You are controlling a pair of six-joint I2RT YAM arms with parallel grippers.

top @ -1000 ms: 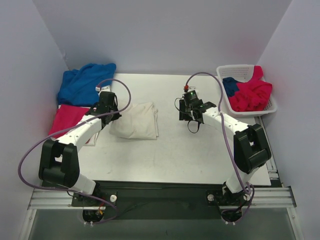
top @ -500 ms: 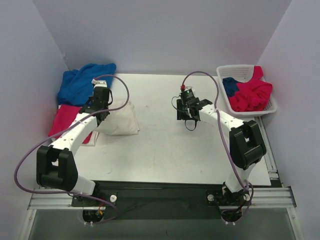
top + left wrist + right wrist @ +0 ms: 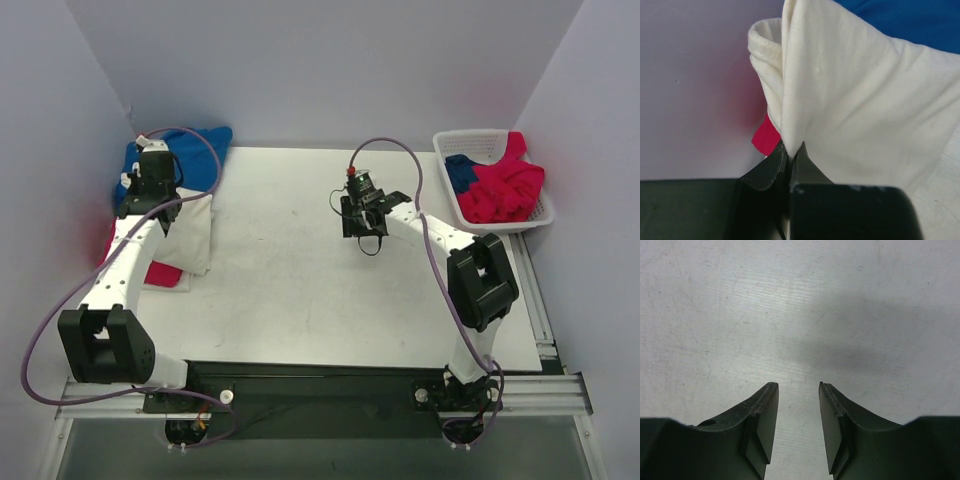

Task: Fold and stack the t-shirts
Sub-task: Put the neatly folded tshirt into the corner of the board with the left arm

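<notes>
A: cream t-shirt (image 3: 855, 100): soft matt cotton knit, stitched hem. blue t-shirt (image 3: 900, 20): same matt cloth.
B: table (image 3: 800, 305): matt white, grainy, fine scratches. basket (image 3: 472, 134): white plastic lattice.
A: right gripper (image 3: 798, 386): dark plastic, dull sheen.

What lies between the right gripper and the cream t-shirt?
Only bare table, from right gripper to cream t-shirt, in the top external view.
</notes>
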